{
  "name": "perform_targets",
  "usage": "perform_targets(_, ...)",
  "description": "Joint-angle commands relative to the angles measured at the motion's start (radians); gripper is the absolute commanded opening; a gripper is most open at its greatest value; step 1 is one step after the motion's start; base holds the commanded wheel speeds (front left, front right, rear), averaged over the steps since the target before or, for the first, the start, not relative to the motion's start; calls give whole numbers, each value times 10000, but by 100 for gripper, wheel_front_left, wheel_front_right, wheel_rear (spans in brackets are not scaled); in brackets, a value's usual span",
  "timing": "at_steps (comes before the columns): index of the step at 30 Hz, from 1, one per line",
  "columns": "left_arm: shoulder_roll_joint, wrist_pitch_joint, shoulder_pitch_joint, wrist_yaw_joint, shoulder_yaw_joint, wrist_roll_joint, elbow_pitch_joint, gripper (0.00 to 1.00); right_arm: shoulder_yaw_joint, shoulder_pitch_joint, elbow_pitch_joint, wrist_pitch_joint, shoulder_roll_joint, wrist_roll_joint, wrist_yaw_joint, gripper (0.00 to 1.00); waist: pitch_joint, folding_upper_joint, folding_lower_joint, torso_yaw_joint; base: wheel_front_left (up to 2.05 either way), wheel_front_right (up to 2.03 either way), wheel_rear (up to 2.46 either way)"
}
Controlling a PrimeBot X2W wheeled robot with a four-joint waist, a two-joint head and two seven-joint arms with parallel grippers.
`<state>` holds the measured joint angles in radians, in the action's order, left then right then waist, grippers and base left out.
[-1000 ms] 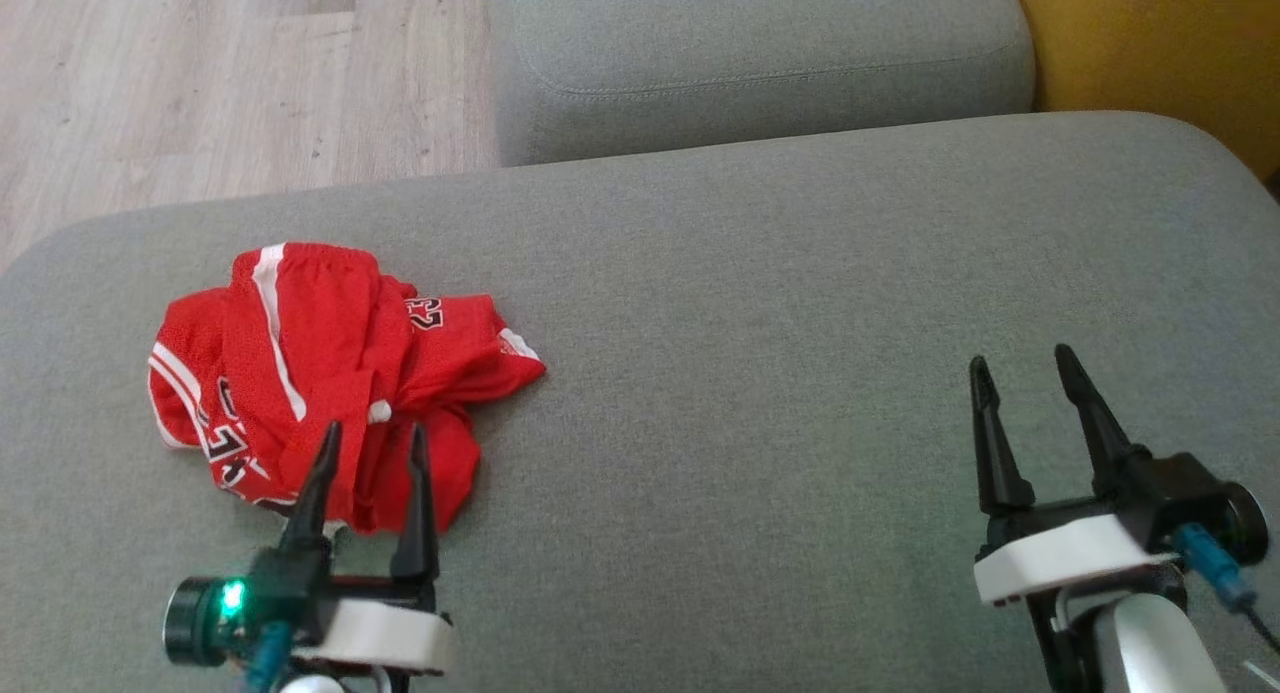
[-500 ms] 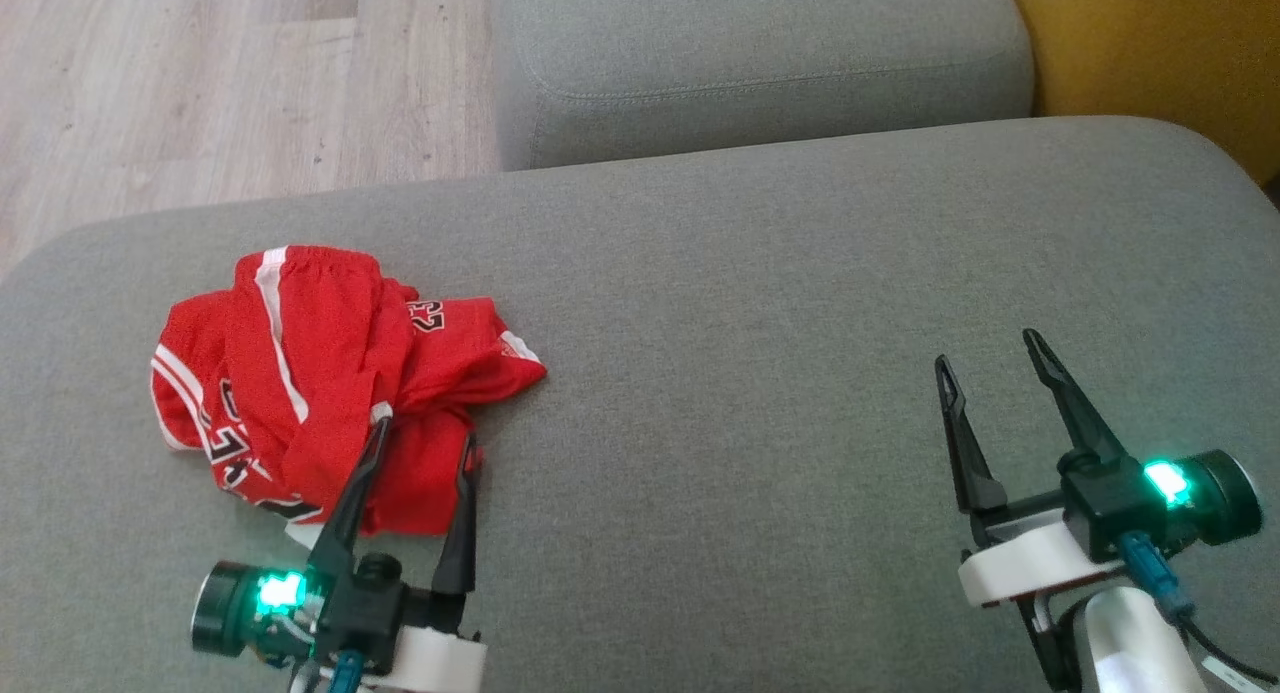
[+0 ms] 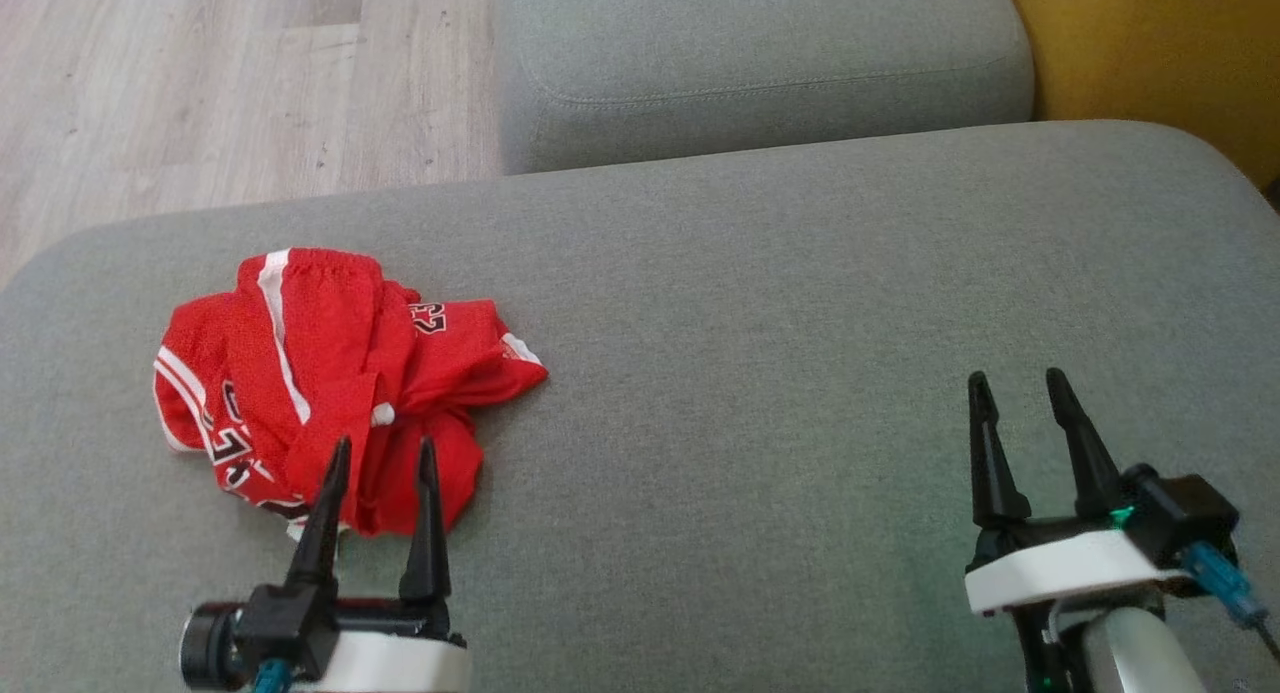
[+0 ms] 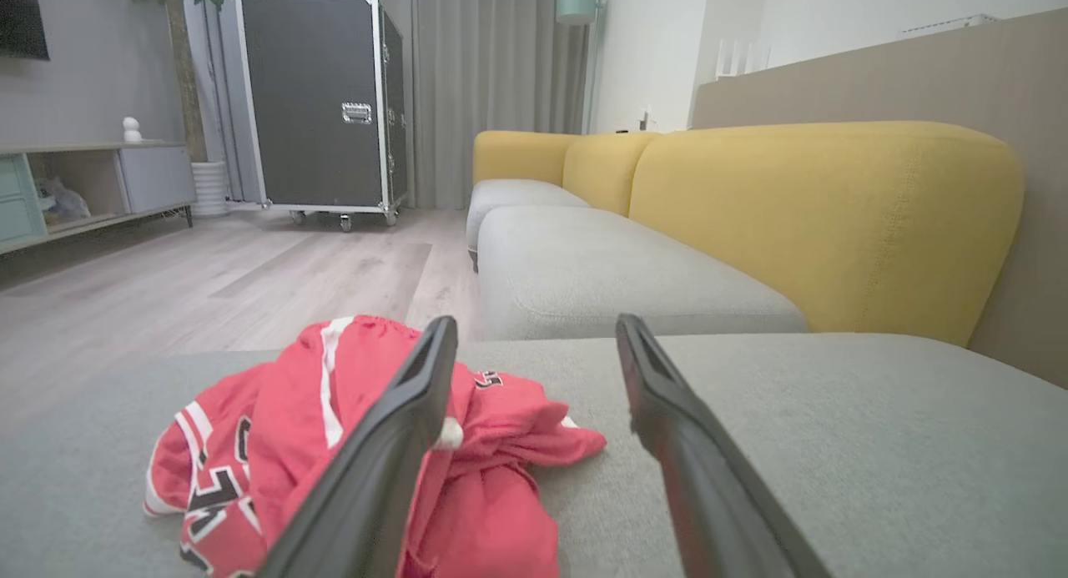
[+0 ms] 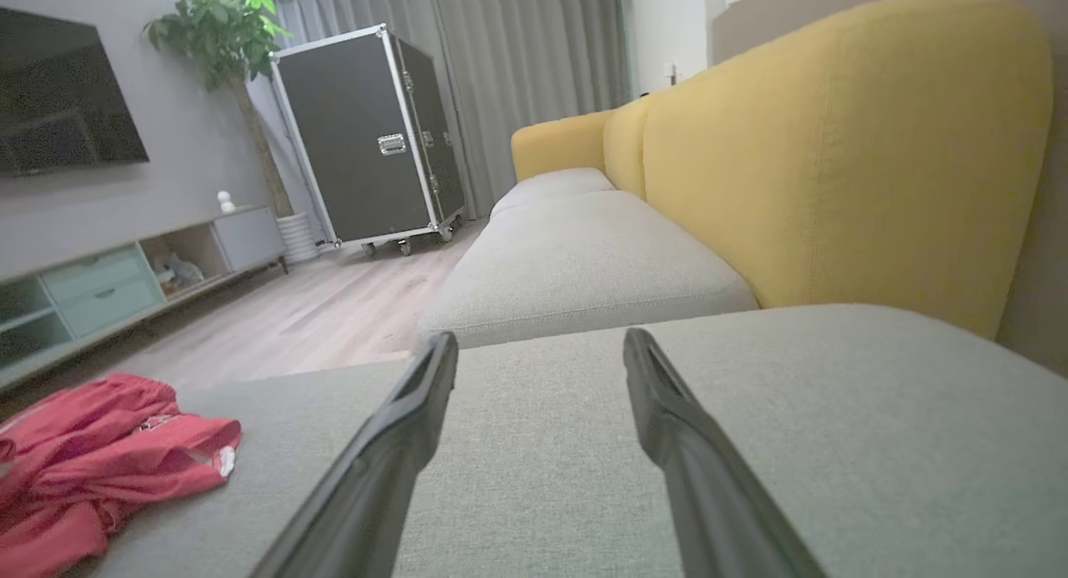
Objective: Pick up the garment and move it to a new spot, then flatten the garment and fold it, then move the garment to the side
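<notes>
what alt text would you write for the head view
A crumpled red garment with white stripes lies on the left of a grey sofa cushion. The open left gripper points at the garment's near edge from the lower left, and the open right gripper sits at the lower right over bare cushion.

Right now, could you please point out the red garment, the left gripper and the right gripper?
red garment (image 3: 335, 373): head view, middle of the crumpled fabric.
left gripper (image 3: 385, 443): head view, midway between its fingertips.
right gripper (image 3: 1016, 376): head view, midway between its fingertips.
</notes>
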<state>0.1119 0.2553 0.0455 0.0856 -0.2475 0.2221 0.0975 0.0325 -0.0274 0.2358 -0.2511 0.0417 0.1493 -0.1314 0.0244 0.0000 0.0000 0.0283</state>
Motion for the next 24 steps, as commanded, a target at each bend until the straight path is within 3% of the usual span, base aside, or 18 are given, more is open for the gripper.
perform_targets(1,-97,65,-287,-123,490,22,-120,100,328,-272,-219,-107,85,482,7,100,-4,0,0,19,0,0,0)
perform_targets(5,-258,65,-297,-326,744,-168,172,100,470,-262,-123,-107,85,1053,7,100,-29,0,0,63,0,0,0)
perform_targets(17,-518,65,-383,-657,1210,-584,263,100,512,-301,-14,-107,85,1133,7,100,-31,0,0,-6,0,0,0)
perform_targets(24,-580,65,-368,-708,1391,-741,293,100,746,-186,-88,-107,85,1272,7,100,94,0,0,-639,0,0,0)
